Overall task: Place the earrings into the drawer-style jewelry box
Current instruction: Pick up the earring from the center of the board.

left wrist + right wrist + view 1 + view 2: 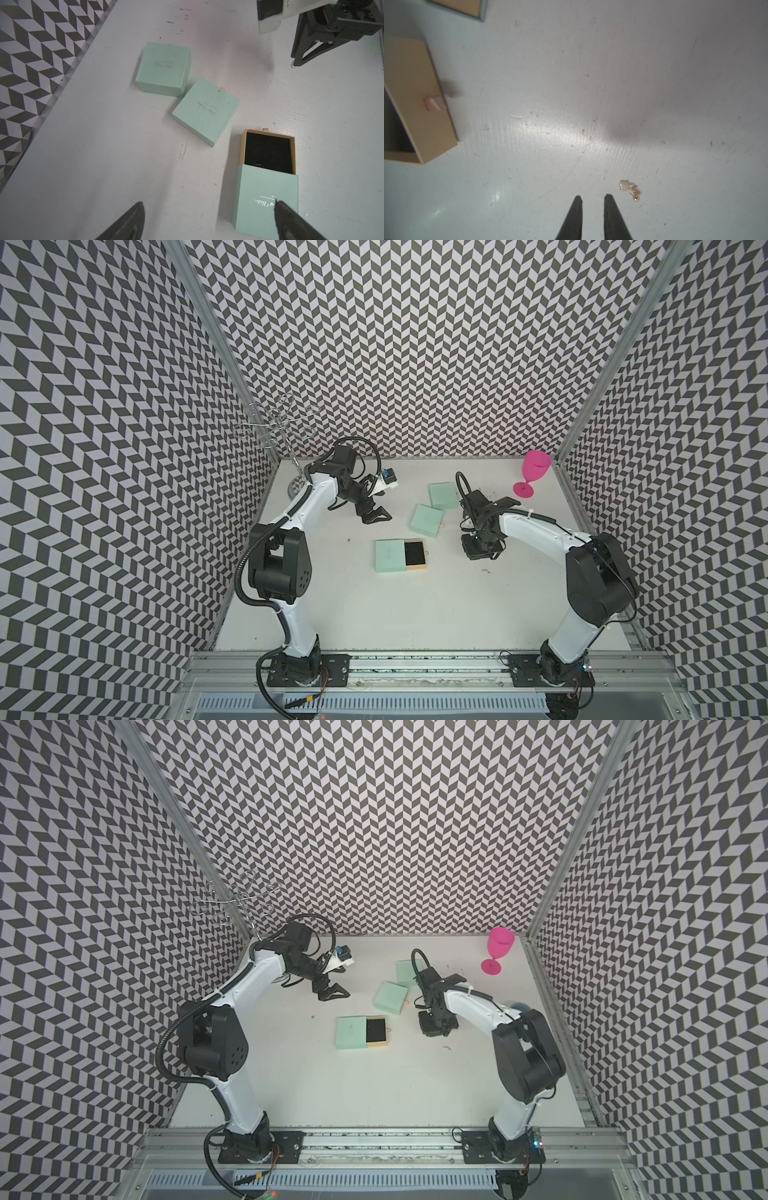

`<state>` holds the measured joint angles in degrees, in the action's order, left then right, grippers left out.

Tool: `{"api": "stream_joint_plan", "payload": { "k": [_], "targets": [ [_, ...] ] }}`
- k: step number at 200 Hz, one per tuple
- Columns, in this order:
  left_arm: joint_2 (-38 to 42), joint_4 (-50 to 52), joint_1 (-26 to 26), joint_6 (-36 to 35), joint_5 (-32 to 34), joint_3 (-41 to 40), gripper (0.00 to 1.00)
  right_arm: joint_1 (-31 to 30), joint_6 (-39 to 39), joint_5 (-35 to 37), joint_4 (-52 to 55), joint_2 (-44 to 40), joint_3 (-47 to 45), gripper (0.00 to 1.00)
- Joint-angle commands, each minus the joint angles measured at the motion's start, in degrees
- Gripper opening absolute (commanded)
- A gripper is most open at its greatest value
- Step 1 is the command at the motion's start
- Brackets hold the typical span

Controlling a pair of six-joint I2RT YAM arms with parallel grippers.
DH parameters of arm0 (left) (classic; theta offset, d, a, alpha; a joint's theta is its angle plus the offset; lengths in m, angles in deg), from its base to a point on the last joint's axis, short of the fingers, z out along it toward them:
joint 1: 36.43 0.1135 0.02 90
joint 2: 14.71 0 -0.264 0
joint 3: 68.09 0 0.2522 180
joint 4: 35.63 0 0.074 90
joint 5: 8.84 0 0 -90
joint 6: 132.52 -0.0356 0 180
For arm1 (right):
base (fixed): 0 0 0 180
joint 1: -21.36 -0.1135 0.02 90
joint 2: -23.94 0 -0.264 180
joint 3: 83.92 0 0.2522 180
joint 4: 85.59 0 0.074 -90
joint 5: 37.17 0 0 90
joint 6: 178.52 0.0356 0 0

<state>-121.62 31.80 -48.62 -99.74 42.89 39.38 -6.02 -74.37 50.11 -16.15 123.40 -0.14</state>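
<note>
Table (374,614): earring (629,189), 2 shut boxes (427,521), pink goblet (534,472).

Black-and-white chevron walls (415,344) enclose three sides; bare aluminium posts (227,352) mark the back corners; the white worktop (415,605) is scuffed and catches soft glare; an aluminium rail (415,668) spans its front edge.

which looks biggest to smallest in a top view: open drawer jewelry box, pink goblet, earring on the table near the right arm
1. open drawer jewelry box
2. pink goblet, close behind; seen from above, so unsure
3. earring, a tiny speck
</note>
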Motion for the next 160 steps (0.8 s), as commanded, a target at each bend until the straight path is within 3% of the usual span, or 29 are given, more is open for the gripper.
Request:
{"api": "stream_joint_plan", "payload": {
  "k": [1, 102, 160],
  "targets": [
    [0.95, 0.79, -0.11, -1.33, -0.59, -0.88, 0.98, -0.11, 0.17, 2.38, 0.55, -1.62, -2.98, 0.24],
    [1.36, 0.63, -0.03, -1.33, -0.98, -2.43, 0.98, 1.71, 0.85, 9.19, -0.30, -1.08, -6.16, 0.27],
    [1.71, 0.73, 0.06, -1.50, -0.94, -2.93, 0.97, 4.00, -0.54, 6.60, -3.09, 0.43, -8.84, 0.26]
  ]
}}
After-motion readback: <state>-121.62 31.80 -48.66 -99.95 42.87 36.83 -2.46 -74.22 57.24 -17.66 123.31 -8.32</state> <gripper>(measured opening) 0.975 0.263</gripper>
